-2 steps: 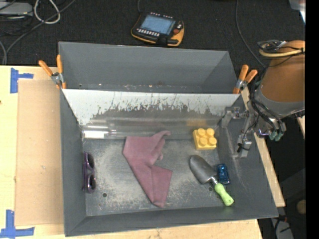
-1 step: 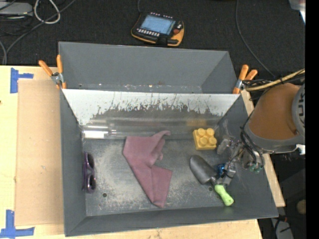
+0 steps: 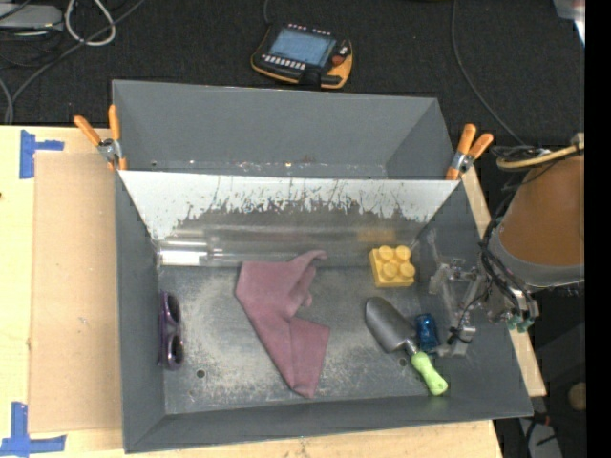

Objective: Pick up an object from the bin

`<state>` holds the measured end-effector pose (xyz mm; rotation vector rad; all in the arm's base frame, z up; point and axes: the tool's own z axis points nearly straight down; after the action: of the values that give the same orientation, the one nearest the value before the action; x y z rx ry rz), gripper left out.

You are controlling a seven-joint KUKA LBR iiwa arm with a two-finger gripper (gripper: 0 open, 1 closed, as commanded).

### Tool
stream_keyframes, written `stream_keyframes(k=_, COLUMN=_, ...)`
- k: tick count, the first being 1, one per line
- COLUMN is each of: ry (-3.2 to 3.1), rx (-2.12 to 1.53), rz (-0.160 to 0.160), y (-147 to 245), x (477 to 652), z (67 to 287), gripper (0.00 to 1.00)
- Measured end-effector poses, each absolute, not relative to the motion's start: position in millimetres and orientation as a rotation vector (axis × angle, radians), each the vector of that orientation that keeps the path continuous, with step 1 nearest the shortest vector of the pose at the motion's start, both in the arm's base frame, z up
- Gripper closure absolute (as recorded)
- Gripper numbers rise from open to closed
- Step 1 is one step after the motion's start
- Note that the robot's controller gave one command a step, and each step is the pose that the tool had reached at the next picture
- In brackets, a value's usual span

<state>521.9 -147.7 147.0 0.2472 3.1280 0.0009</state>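
Far left of the claw: purple sunglasses point(image 3: 170, 329) by the bin point(image 3: 286, 141) wall, then a crumpled mauve cloth point(image 3: 286, 322) well left of it. Closer in: yellow toy brick point(image 3: 393, 265) up-left, grey scoop point(image 3: 387, 324) with green handle point(image 3: 431, 375) left and below, small blue piece point(image 3: 425, 332) just left. Claw point(image 3: 460, 324) sits low at the bin's right side beside that blue piece; can't tell if it's released or clenched.

One camera looks steeply down into the bin point(image 3: 277, 127).
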Motion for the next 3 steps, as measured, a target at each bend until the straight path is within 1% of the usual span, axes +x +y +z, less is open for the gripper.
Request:
stream_keyframes(k=1, ry=3.063, rx=0.766, rz=0.005, y=-117.4, x=491.8, z=97.8, gripper=0.0)
stream_keyframes(k=2, ry=3.048, rx=0.735, rz=0.001, y=-144.0, x=497.9, z=68.8, gripper=0.0)
stream_keyframes(k=3, ry=3.066, rx=0.702, rz=0.007, y=-111.4, x=505.0, z=69.4, gripper=1.0)
